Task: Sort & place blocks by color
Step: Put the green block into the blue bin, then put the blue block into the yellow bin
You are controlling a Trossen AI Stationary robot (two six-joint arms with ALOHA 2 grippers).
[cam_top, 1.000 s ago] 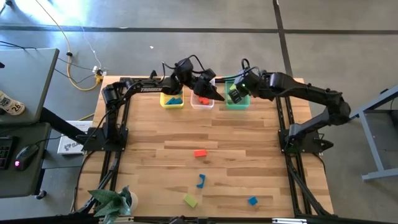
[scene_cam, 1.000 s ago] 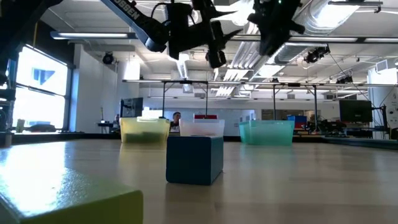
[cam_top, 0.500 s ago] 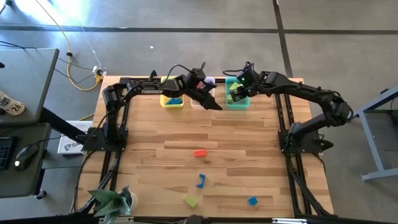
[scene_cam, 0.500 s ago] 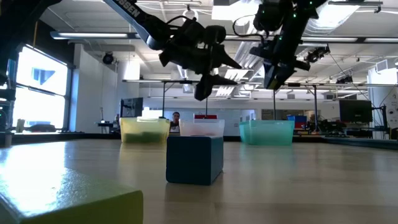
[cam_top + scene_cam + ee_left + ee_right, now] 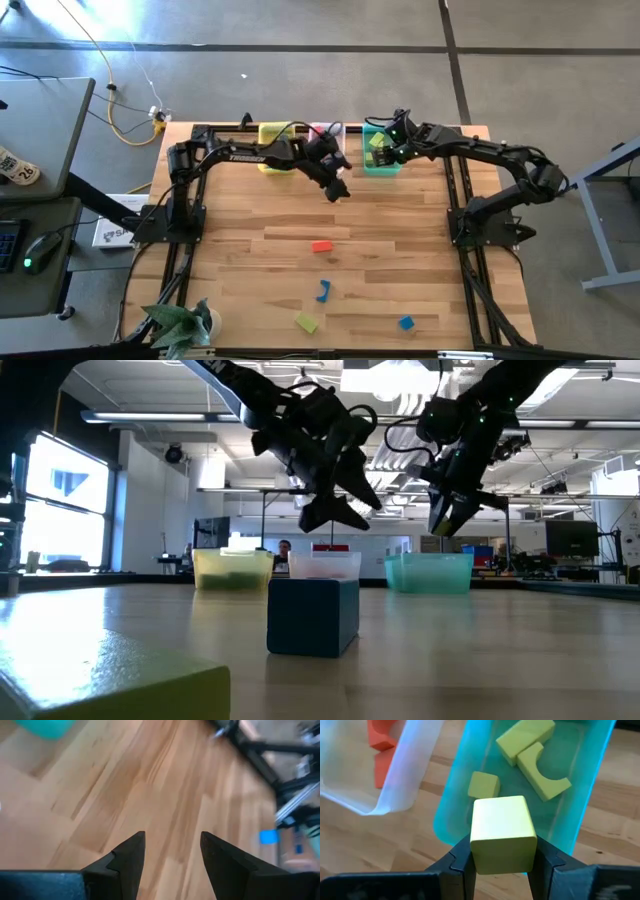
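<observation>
We see right gripper (image 5: pixel 500 865) pinching a yellow-green cube (image 5: pixel 503 834) over the teal bin (image 5: pixel 590 780) | left gripper (image 5: pixel 172 852) spread, empty, above bare table (image 5: pixel 165 785) | loose blocks, apparently four, at near edge: red (image 5: pixel 321 246), blue (image 5: pixel 406 323).

I see my right gripper (image 5: pixel 503 854) clamped on a yellow-green cube (image 5: pixel 503 834), one dark finger (image 5: pixel 460 861) on each side of it. The cube hangs over the near wall of the teal bin (image 5: pixel 451 815). Inside that bin lie a small cube (image 5: pixel 483 785), an arch (image 5: pixel 544 772) and a bar (image 5: pixel 525 738), all yellow-green. Just beside it is the clear bin (image 5: pixel 407 785), with red-orange blocks (image 5: pixel 382 747) showing in it. Both bins rest on the wooden table (image 5: pixel 380 850).
</observation>
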